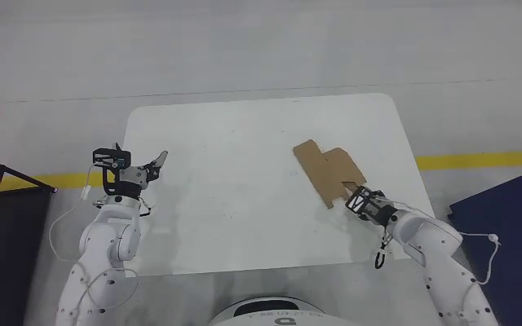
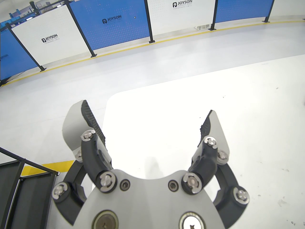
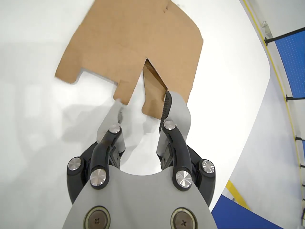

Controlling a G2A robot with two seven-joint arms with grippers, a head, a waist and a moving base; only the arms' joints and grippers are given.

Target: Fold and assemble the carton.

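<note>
The carton (image 1: 326,169) is a flat brown cardboard blank lying on the right half of the white table (image 1: 236,204). My right gripper (image 1: 356,198) sits at the blank's near end, low over the table. In the right wrist view the carton (image 3: 133,36) spreads ahead, and the right gripper (image 3: 143,101) is partly closed with a small end flap (image 3: 152,103) between its fingers. One fingertip (image 3: 168,96) touches that flap's edge. My left gripper (image 1: 155,163) hovers at the table's left edge, far from the carton. It is open with nothing in it (image 2: 147,108).
A dark metal frame (image 1: 20,183) stands just off the table's left side, also visible as a frame (image 2: 21,187) in the left wrist view. A blue panel (image 1: 497,208) stands off the right side. A yellow floor line (image 1: 473,160) runs past both sides.
</note>
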